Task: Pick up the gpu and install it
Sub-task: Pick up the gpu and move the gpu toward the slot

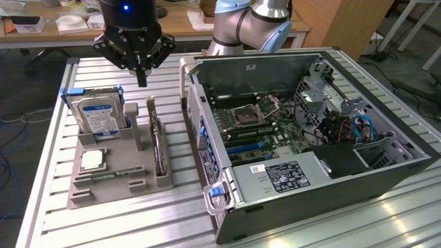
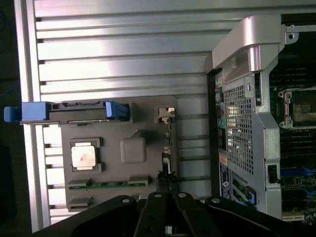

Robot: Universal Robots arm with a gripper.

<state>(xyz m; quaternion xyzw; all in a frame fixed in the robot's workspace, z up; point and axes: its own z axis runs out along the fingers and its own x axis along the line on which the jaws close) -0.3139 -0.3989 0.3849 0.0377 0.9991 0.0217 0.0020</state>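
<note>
Gripper: black robot gripper (image 1: 142, 78), fingers pressed together on nothing, hovering above the card's bracket end.
GPU: thin dark circuit card with silvery bracket (image 1: 158, 147), on edge in grey plastic holder (image 1: 117, 183), beside open computer case (image 1: 310, 173).

Black claw (image 1: 142, 78); dark gpu (image 1: 160, 151); grey tray (image 1: 119, 155); blue-white drive label (image 1: 98, 117).

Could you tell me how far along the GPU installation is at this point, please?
Nothing looks done yet: the thin dark gpu card with its silvery bracket stands on edge in the grey plastic holder tray. In hand: nothing; the black gripper hangs shut above the tray, clear of the card. Left: gripping the card and seating it in the open dark computer case.
</note>
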